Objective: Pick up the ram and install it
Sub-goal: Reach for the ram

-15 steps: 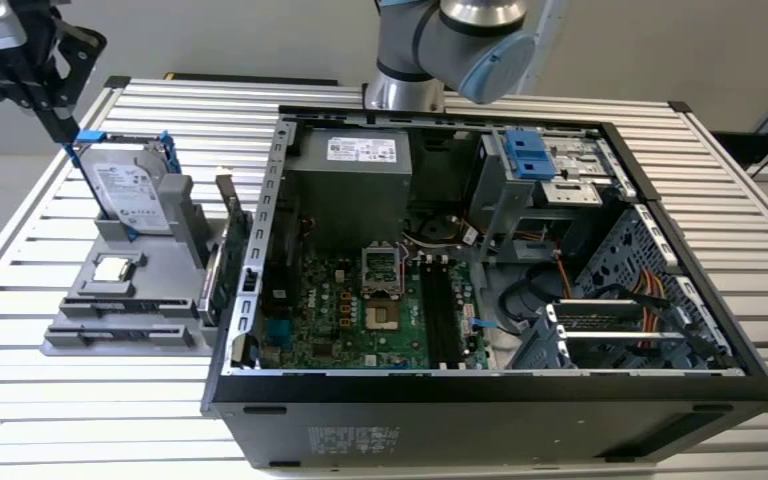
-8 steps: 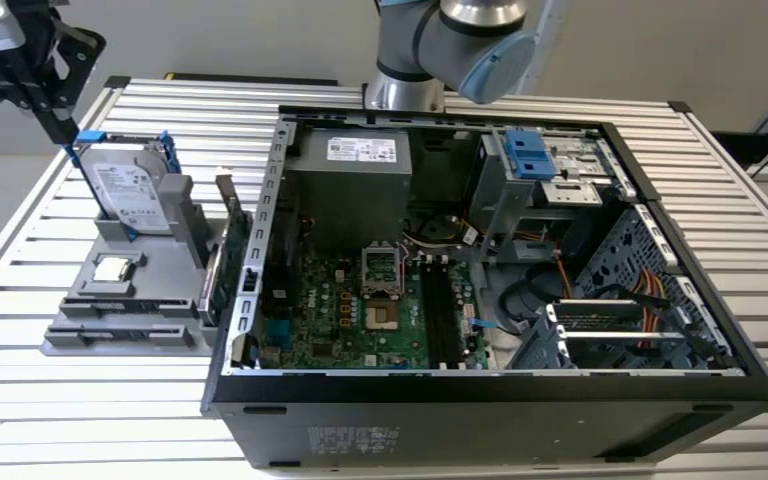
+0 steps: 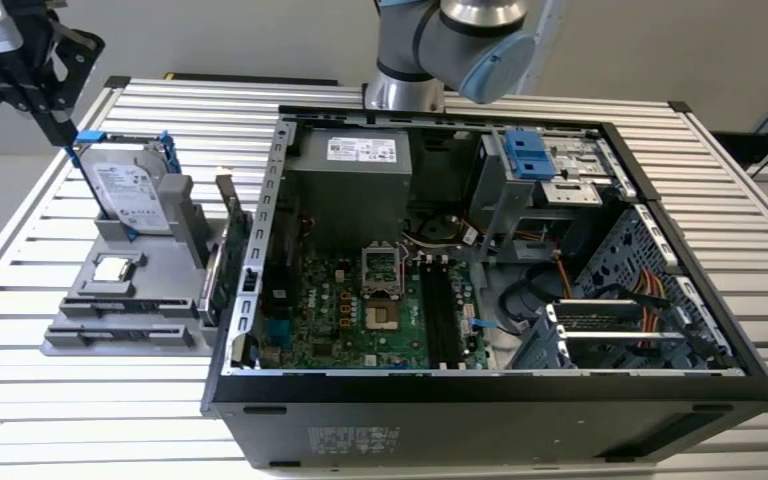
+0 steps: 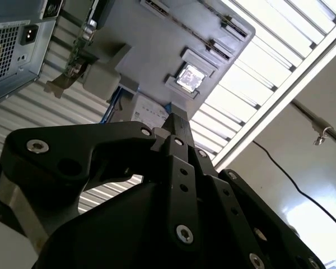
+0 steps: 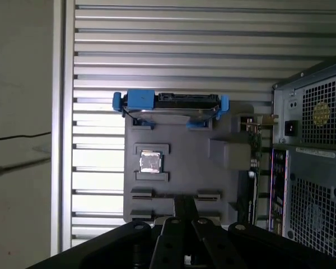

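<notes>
End effector [image 3: 60, 132] closed on nothing; the ram [image 3: 209, 290], a thin dark strip, stands on edge along the fixture [image 3: 117, 345].

Exterior view high and well back, tilted down across desk [image 3: 704, 180] and open computer case [image 3: 491, 250]; both wrist views sit close behind gripper [image 5: 185, 206], first facing straight down, second slanting, all three sharing grey parts holder [image 3: 131, 335].

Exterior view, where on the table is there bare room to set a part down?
Bare slats of the table lie between the grey holder and the near edge, and on the exterior view's right of the computer case. Crowded: the gap between holder and case, where cards stand on edge.
</notes>
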You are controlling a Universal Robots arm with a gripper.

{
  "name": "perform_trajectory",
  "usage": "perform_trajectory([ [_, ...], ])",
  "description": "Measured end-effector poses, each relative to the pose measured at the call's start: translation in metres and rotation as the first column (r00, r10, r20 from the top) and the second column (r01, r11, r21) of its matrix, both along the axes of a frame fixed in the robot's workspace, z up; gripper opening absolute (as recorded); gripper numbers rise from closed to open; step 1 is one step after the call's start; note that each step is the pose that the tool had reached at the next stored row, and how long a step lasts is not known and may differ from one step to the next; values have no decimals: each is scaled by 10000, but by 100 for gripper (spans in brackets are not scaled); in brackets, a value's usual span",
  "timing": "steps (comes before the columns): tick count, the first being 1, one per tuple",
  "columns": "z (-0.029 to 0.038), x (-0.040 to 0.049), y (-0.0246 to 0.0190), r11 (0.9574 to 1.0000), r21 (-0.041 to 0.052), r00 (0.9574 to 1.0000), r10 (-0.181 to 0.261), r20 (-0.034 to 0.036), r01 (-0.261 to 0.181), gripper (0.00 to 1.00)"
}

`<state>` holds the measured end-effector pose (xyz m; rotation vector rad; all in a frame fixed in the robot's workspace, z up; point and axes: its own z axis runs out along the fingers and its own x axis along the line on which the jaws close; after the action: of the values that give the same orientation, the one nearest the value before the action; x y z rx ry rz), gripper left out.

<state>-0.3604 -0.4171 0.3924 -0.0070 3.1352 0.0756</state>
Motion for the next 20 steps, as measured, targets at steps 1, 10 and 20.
perform_trajectory([
  [1,0,0,-1,10000,0,10000,-1,0,1,0],
  [10,-2,3,-54,10000,0,10000,-10,1,10,0],
  [20,-2,11,-121,10000,-1,10000,-24,0,24,0],
])
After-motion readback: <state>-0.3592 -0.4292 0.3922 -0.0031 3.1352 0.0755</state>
